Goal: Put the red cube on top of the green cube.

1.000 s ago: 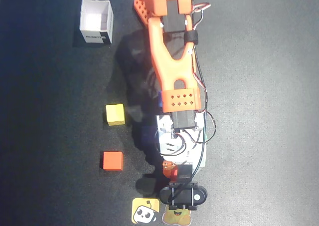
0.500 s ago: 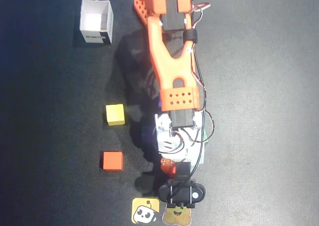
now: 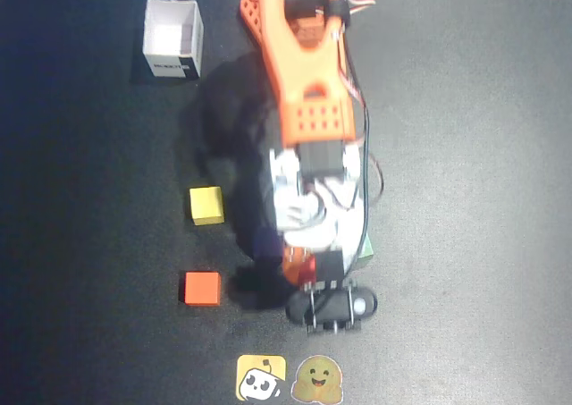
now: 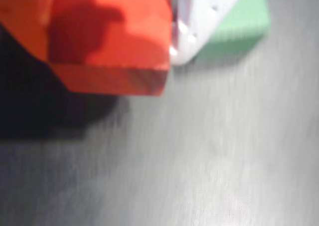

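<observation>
With the red cube (image 4: 109,36) filling the upper left of my wrist view, pressed against the white finger (image 4: 199,21) beside it, I judge the fingers closed on it and the cube lifted clear of the mat, since its shadow falls below it. From overhead I only catch a sliver of it (image 3: 300,266) under the gripper (image 3: 313,275). The green cube (image 4: 239,26) shows just past that white finger in the wrist view, resting on the dark mat (image 3: 465,199); overhead, one green corner (image 3: 368,247) peeks out beside the arm (image 3: 308,83). A second ago the gripper sat lower in the overhead picture, close to the two stickers (image 3: 262,377); now it has drawn back up toward the base, bringing the load next to the green cube. I read that as carry nearly finished, with alignment over the green top and release left. The orange cube (image 3: 202,288), yellow cube (image 3: 206,206) and white box (image 3: 172,37) lie well apart at overhead-left.
</observation>
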Robot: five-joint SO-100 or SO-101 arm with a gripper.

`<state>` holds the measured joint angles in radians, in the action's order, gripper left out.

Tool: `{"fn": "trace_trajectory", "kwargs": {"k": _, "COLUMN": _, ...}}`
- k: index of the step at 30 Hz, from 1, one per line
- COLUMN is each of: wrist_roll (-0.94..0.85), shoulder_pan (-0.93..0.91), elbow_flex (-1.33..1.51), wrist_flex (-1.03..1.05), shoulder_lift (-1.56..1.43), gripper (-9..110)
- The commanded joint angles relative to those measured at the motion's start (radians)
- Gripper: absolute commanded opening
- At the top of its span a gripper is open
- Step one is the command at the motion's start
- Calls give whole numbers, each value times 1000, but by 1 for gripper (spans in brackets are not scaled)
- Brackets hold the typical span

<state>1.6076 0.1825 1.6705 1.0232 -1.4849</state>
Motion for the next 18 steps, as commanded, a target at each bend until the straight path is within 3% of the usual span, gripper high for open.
{"fn": "trace_trajectory", "kwargs": {"k": 1, "wrist_roll": -9, "shoulder_pan": 28, "elbow_flex": 60, "wrist_flex": -2, "shoulder_lift": -126, "gripper": 7}}
{"fn": "trace_trajectory", "kwargs": {"k": 18, "wrist_roll": 74, "shoulder_pan": 147, "elbow_flex": 227, "wrist_flex": -91, "shoulder_lift": -196, "gripper": 7}}
